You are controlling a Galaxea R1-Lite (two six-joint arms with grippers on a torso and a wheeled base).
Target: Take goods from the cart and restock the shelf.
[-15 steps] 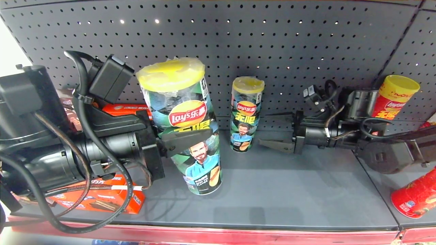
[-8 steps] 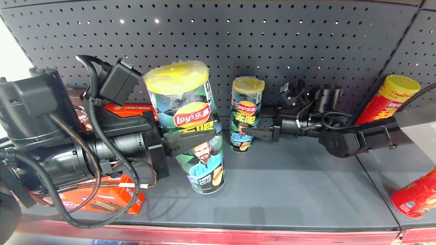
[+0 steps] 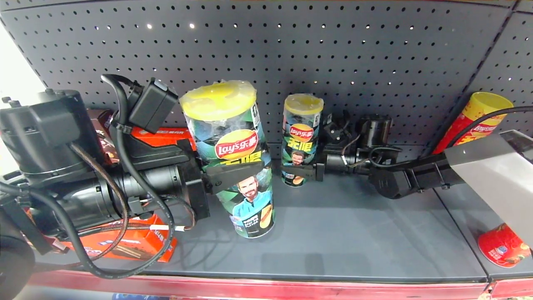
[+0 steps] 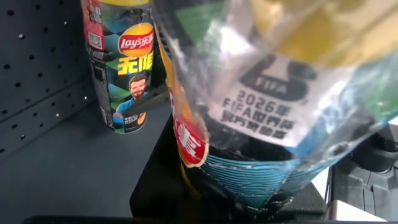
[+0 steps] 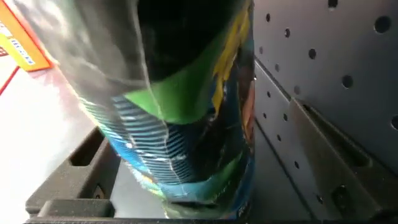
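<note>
Front chip can (image 3: pixel 235 143): is sitting left of centre on the shelf (image 3: pixel 354 241), tilting slightly; the left gripper (image 3: pixel 237 168) is pinching its middle.
Rear chip can (image 3: pixel 300 125): is standing upright at its 1 o'clock, near the pegboard (image 3: pixel 333 62); the right gripper (image 3: pixel 297 171) is straddling its lower half, jaws spread, seemingly not pressing.
Orange box (image 3: pixel 120 246): is lying at 8 o'clock.
Red cans: one is leaning at 3 o'clock (image 3: pixel 474 121), one is lying at 4 o'clock (image 3: pixel 501 250).

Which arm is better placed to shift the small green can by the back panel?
Right. The right gripper straddles the small can; the left gripper is holding the large can.
</note>
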